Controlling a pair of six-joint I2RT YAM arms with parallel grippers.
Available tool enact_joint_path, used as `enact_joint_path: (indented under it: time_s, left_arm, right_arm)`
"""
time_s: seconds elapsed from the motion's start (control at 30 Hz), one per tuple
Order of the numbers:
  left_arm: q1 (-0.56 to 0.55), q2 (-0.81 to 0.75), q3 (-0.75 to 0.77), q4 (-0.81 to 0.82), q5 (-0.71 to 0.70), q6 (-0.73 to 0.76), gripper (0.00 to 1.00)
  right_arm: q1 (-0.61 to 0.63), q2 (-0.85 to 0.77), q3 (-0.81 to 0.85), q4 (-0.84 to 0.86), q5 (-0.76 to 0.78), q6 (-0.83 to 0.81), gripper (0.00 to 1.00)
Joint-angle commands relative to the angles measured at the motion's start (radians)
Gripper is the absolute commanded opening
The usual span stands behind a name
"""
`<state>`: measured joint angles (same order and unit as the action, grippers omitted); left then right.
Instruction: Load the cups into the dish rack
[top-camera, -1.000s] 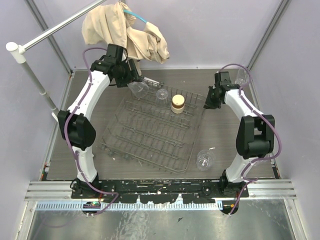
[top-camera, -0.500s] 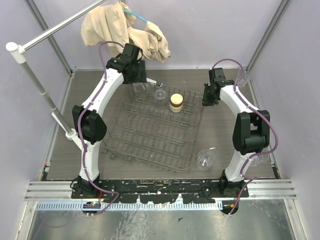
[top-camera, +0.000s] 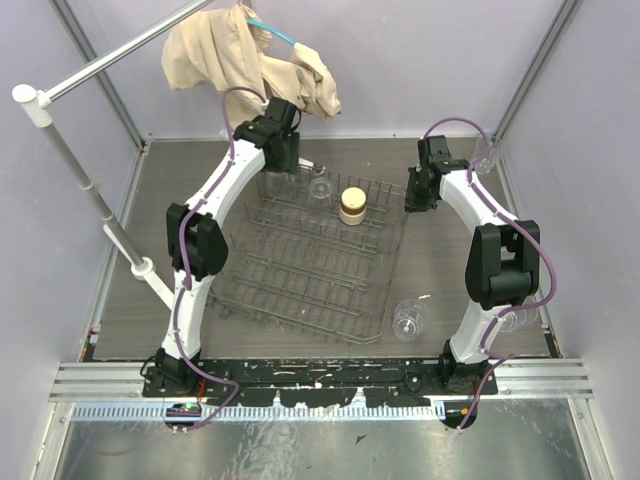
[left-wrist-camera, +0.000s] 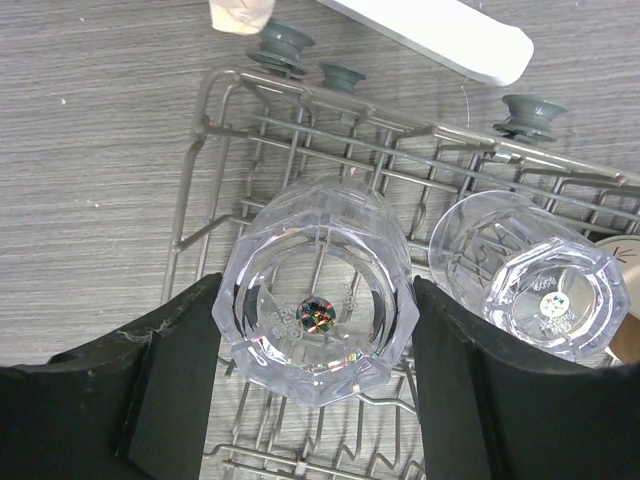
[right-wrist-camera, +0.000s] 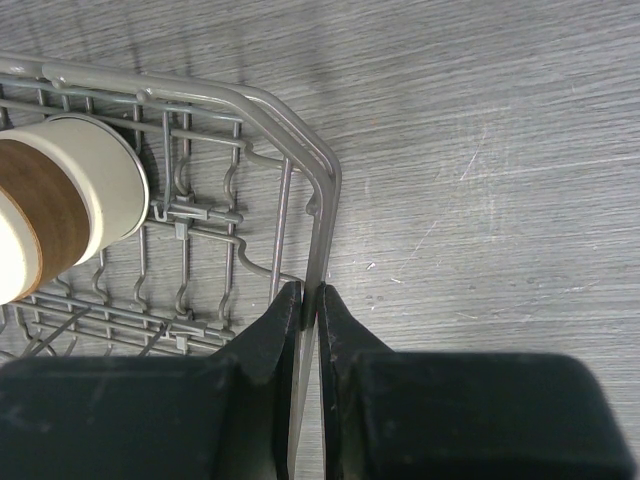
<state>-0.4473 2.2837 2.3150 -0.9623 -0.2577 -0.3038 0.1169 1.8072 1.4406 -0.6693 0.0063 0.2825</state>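
placing looks to be the step in hand. left gripper (left-wrist-camera: 315, 300) is clasping a clear tumbler (left-wrist-camera: 318, 345) by its sides, with the jaws standing wide around it. the tumbler is hanging mouth down, its base facing the wrist camera, over the far left corner of the dish rack (top-camera: 300, 272). whether its rim is already resting on the wires i cannot tell. just to its right a second tumbler (left-wrist-camera: 535, 285) is sitting upturned in the same row, close by but not touching. further right the tan-brown cup (top-camera: 353, 206) is standing in the rack. right gripper (right-wrist-camera: 310, 300) is pinching the rack's rim wire at the far right corner, jaws almost closed on it, seemingly steadying the basket. a loose tumbler (top-camera: 408, 320) is waiting on the table just off the rack's near right corner.

next move, as i am judging it, is calling for the left arm to settle the cup between the prongs. it is then calling for the fingers to spread without nudging the neighbour, and for a straight lift away.
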Motion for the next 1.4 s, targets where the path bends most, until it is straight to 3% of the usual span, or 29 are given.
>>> enact_joint_path:
  time_s: [0.0, 1.17, 1.37]
  left_arm:
    - [-0.014, 0.019, 0.029, 0.023, -0.026, 0.017, 0.0]
    - [-0.021, 0.14, 0.056, 0.071, -0.023, 0.004, 0.0]
    - [-0.034, 0.134, 0.038, 0.058, -0.044, 0.004, 0.22]
  right_arm:
    - [0.005, -0.014, 0.046, -0.003, 0.003, -0.047, 0.02]
    - [0.006, -0.016, 0.033, 0.005, -0.031, -0.054, 0.02]
    - [0.006, -0.016, 0.036, 0.007, -0.035, -0.054, 0.02]
